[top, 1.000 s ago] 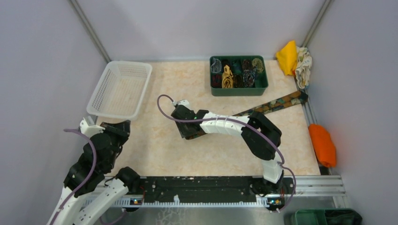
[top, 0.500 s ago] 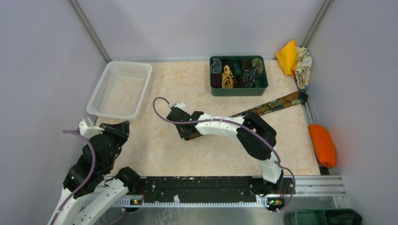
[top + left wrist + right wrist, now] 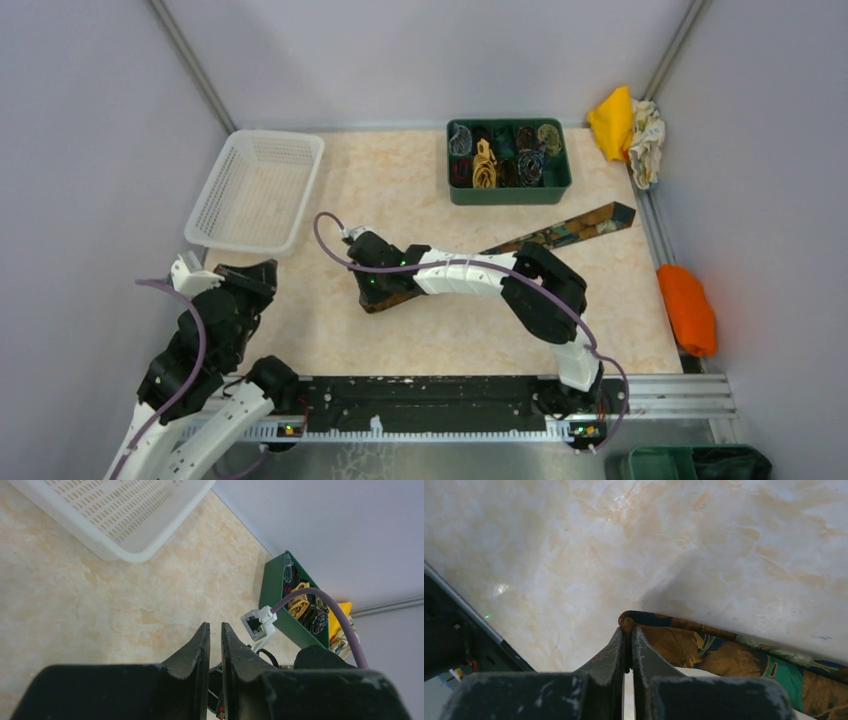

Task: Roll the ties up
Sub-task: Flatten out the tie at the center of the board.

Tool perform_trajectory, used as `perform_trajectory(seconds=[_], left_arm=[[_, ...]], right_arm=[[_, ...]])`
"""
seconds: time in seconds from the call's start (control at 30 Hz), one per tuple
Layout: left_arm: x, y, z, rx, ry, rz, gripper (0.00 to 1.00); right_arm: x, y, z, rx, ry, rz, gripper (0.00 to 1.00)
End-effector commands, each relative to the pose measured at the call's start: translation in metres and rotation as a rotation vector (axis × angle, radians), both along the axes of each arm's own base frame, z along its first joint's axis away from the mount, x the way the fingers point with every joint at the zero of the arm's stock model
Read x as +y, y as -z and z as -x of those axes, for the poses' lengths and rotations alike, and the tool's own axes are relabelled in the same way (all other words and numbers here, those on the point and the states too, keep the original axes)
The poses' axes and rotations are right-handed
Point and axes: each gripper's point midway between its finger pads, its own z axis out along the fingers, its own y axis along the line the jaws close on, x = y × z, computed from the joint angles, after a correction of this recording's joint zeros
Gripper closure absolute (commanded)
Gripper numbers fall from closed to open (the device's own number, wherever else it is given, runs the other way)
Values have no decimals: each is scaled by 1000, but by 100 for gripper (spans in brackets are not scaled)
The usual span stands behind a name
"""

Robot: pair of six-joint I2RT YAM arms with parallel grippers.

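A dark brown tie (image 3: pixel 560 232) with orange-gold and teal blotches lies stretched diagonally across the table, its far tip near the right wall. My right gripper (image 3: pixel 372 292) is shut on its near end, which shows pinched between the fingertips in the right wrist view (image 3: pixel 627 630); the tie (image 3: pixel 734 655) trails off to the right there. My left gripper (image 3: pixel 262 272) is shut and empty at the table's near left; its fingers (image 3: pixel 200 640) hover above bare table. Several rolled ties sit in the green bin (image 3: pixel 508 191).
A white mesh basket (image 3: pixel 257 190) stands at the back left. Yellow (image 3: pixel 612 122), white (image 3: pixel 648 135) and orange (image 3: pixel 687 308) cloth lumps lie along the right wall. A purple cable (image 3: pixel 330 240) loops off the right wrist. The black base rail (image 3: pixel 430 400) runs along the near edge.
My right gripper has pulled the tie's near end left and toward the front edge; the tie's far tip has slid left off the right wall. The left arm has barely moved.
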Motion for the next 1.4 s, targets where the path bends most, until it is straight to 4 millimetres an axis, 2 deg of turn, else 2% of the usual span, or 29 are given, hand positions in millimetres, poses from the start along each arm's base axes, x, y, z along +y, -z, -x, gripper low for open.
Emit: perform_trajectory(seconds=[0.0,0.17,0.4,0.57,0.8,0.97,1.17,1.2,1.3,1.37], left_arm=[[-4,1,-6,-5,12,-25,81],[-17,7,-16,-3,49,-46,81],[-44,16,-37,31,117,-92,82],[-66,27,-53,47,174,-108,83],[-92,50,-71,96,247,-131,85],[-115,65,-79,128,329,-142,85],[-140,85,-85,175,423,-141,86],[-143,90,-86,186,437,-142,86],[-153,106,-88,221,477,-146,86],[-159,115,-89,239,499,-153,86]], right_arm=[[22,-30,9,45,-76,-194,100],[7,-42,1,67,-77,-303,100],[-30,-62,-12,64,-52,-432,100],[-57,-66,-21,81,-17,-489,100],[-99,-49,-36,78,66,-463,100],[-130,-33,-48,34,148,-380,100],[-153,-11,-60,6,213,-242,100],[-157,-9,-63,-5,229,-220,97],[-166,-2,-65,-16,255,-165,77],[-172,3,-65,-16,264,-130,71]])
